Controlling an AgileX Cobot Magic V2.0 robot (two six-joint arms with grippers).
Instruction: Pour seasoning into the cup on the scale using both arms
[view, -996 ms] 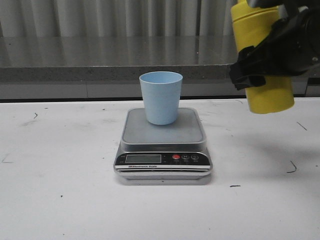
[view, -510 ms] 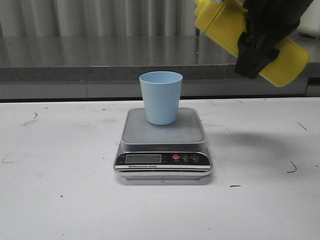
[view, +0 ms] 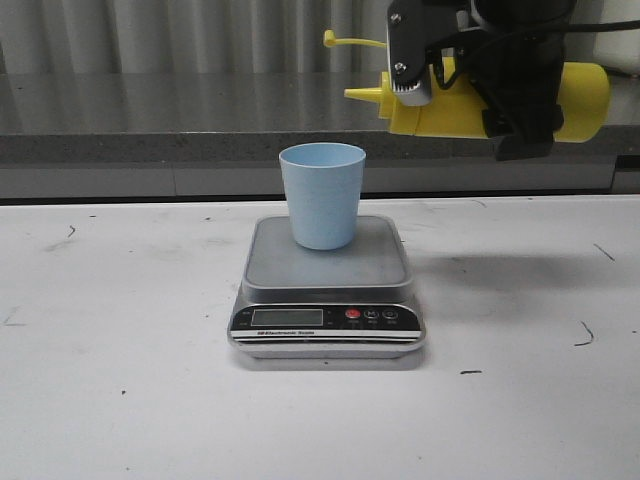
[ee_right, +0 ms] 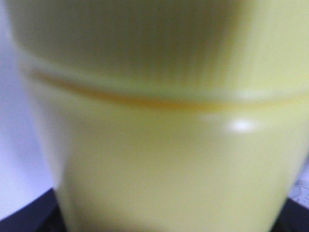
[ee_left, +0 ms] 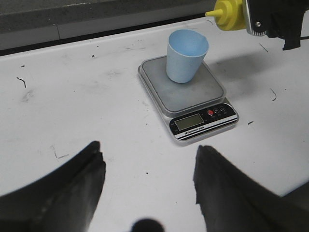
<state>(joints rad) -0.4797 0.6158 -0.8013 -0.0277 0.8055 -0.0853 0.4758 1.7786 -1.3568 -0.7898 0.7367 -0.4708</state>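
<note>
The left gripper (ee_left: 147,193) sits nearest the left wrist camera, high over the white, scuffed tabletop (view: 120,400); its two black fingers (ee_left: 67,188) stand well apart with nothing between them.

Beyond it, at the middle of the table, rests the flat rectangular digital scale (view: 327,290) with a silver-grey platform and a black front panel. The panel carries a grey LCD window, one red button and two dark buttons; no reading can be made out on the display. On the rear half of the platform stands the small pale blue plastic tumbler (view: 322,195), upright, tapered toward its base, handleless, mouth open upward. Its interior is not visible well enough to judge contents.

Above and to the right of the tumbler, the tall yellow plastic squeeze bottle (view: 580,100) is held in the air, lying roughly horizontal. Its pointed nozzle is directed to the left and ends above the tumbler's right rim, clear of it. A thin yellow cap strap (view: 350,41) projects leftward above the nozzle. The bottle surface is smooth and glossy, with a ridge line around the shoulder in the right wrist view, which it fills almost entirely (ee_right: 159,145).

The right gripper (view: 500,70), black with a silver plate, is clamped around the bottle's midsection.

Farthest back runs a grey ledge (view: 150,125) below a pale ribbed wall.
</note>
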